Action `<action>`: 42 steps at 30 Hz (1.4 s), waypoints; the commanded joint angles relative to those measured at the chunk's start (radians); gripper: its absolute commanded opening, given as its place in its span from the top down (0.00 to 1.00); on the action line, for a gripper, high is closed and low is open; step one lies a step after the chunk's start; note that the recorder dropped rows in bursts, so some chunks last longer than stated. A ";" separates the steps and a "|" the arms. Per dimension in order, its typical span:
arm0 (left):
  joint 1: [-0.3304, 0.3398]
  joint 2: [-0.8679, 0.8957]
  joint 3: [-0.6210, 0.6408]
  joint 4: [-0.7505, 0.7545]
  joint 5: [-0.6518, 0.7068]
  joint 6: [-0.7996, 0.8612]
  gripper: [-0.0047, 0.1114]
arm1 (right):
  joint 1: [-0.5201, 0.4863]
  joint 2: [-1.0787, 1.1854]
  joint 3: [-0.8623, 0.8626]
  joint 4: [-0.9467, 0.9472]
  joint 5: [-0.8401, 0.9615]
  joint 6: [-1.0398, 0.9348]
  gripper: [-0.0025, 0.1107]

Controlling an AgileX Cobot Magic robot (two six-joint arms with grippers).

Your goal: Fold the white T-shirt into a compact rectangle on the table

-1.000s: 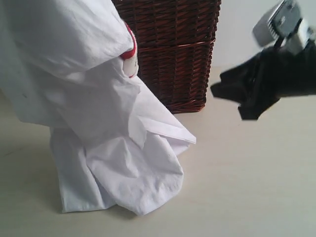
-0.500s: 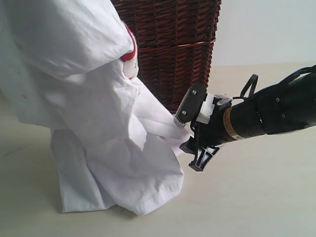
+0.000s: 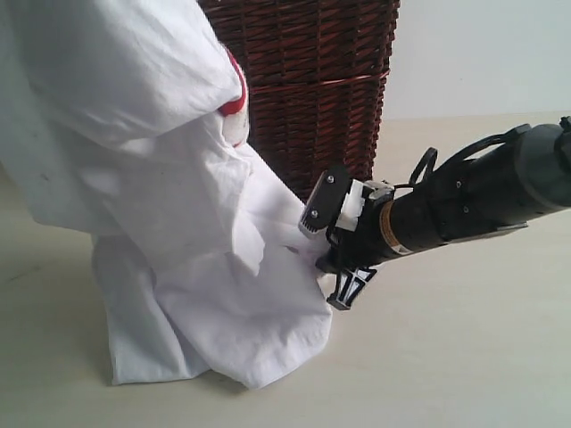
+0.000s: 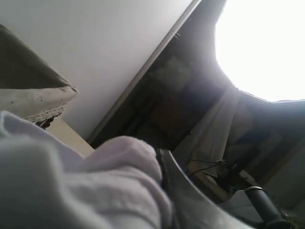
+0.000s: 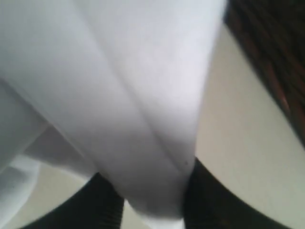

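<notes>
Two grippers meet the white T-shirt (image 3: 178,223), which hangs bunched at the left of the exterior view, its lower folds resting on the table (image 3: 446,357) in front of the wicker basket (image 3: 312,89). The left gripper (image 4: 164,179) is closed on a wad of the cloth. The right gripper (image 3: 326,259) reaches the shirt's side edge with a fold lying between its fingers (image 5: 102,207), though they do not pinch it yet.
</notes>
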 commanded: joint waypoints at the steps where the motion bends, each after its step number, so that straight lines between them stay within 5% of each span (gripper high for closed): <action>1: -0.004 -0.008 -0.007 -0.023 -0.004 -0.004 0.96 | 0.001 -0.003 -0.036 0.087 0.030 -0.010 0.95; 6: -0.004 -0.005 -0.007 -0.023 0.010 -0.004 0.96 | 0.001 -0.036 -0.038 0.087 0.055 -0.016 0.98; 13: -0.004 0.011 -0.007 -0.028 0.019 -0.004 0.96 | 0.001 -0.167 -0.038 0.091 0.372 -0.009 0.98; 19: 0.002 0.011 -0.009 -0.171 -0.001 -0.004 0.96 | 0.001 -0.338 -0.038 0.107 0.492 -0.017 0.98; 35: 0.018 0.007 -0.203 -0.229 -0.004 -0.004 0.96 | 0.001 -0.828 -0.065 -0.063 0.681 -0.035 0.98; 38: 0.018 0.005 -0.203 -0.124 -0.004 -0.004 0.96 | 0.001 -0.896 -0.092 0.005 0.672 -0.049 0.98; 42: -0.030 0.002 -0.196 0.206 -0.004 -0.004 0.96 | 0.001 -0.958 -0.082 0.247 0.684 -0.254 0.98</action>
